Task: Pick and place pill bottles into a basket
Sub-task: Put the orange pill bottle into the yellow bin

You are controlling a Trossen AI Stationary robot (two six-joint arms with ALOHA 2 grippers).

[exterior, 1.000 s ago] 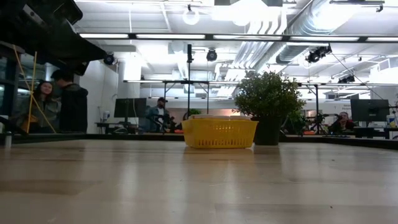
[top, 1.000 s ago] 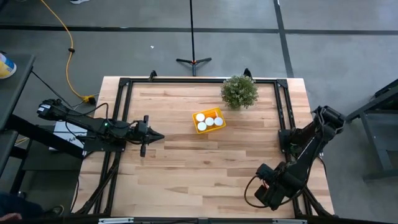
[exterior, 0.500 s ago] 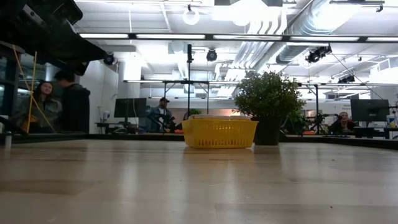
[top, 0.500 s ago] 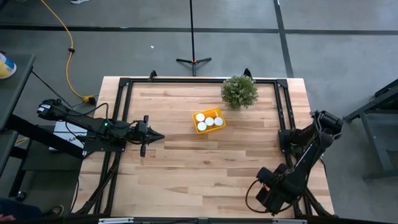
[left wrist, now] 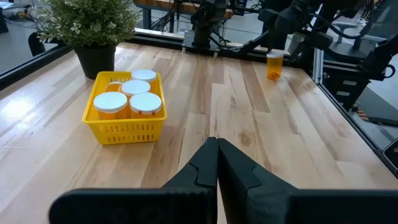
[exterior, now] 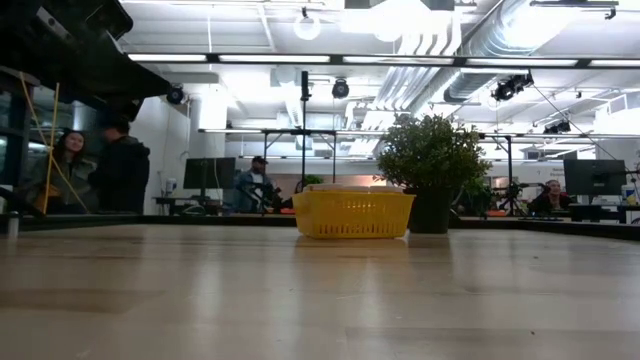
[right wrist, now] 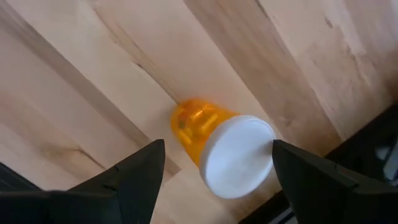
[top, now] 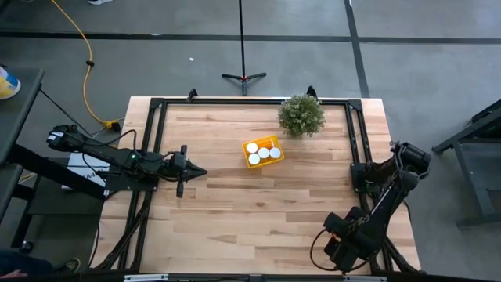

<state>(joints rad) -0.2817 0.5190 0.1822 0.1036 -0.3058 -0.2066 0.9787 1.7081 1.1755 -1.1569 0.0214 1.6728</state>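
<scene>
The landmark for all positions is the small bright yellow rectangular plastic basket point(top: 263, 152), which sits on the light wooden bench point(top: 235, 211) just beside the bushy green potted plant point(top: 301, 115). Four orange pill bottles with round white caps point(left wrist: 128, 98) already stand inside the basket. One further orange, white-capped pill bottle point(right wrist: 217, 146) stands upright on the bench well apart from the basket, near the bench edge on the right arm's side. The right pincer point(right wrist: 217, 165) hovers directly above this bottle with its two fingers apart, one on each side of the cap and neither touching it. The left pincer point(left wrist: 217, 163) waits well apart from the basket on the opposite side, pointing toward it with its fingers together. The step in hand appears to be the grasp of the lone bottle. To do it well, centre the cap between the fingers before descending, lower until the finger pads point(right wrist: 134, 174) flank the orange body below the cap, then close evenly. An off-centre closure is likely to tip the light bottle or push it toward the bench edge.
</scene>
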